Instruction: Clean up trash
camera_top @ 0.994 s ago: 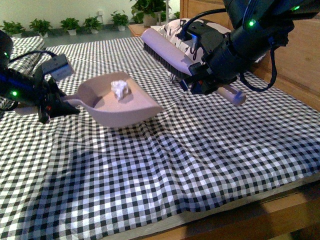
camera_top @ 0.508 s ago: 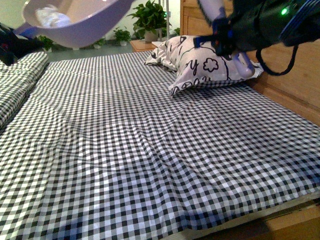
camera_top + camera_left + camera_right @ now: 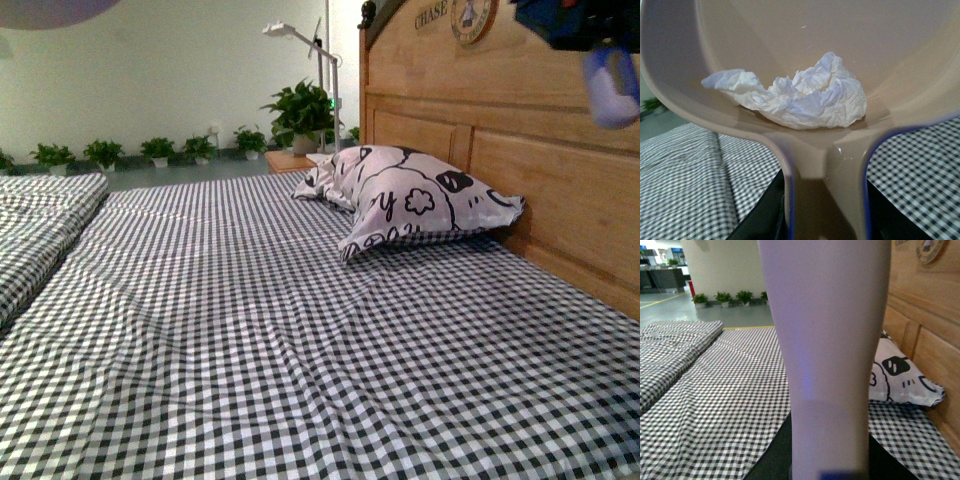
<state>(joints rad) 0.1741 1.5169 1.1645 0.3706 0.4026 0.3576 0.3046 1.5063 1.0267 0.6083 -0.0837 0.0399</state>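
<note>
One relation: trash [image 3: 800, 97] lies in dustpan [image 3: 910, 60] bowl, just past handle, left arm nearest.
Left claw: hidden under handle; grip closed on it.
Right claw: unseen; brush handle [image 3: 830, 350] fills view.

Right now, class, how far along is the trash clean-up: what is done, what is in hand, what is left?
Done: the crumpled paper wad lies inside the pink dustpan, lifted off the checkered bedsheet. In hand: the dustpan and the brush handle, both raised. Left: emptying the dustpan; no bin is visible.
</note>
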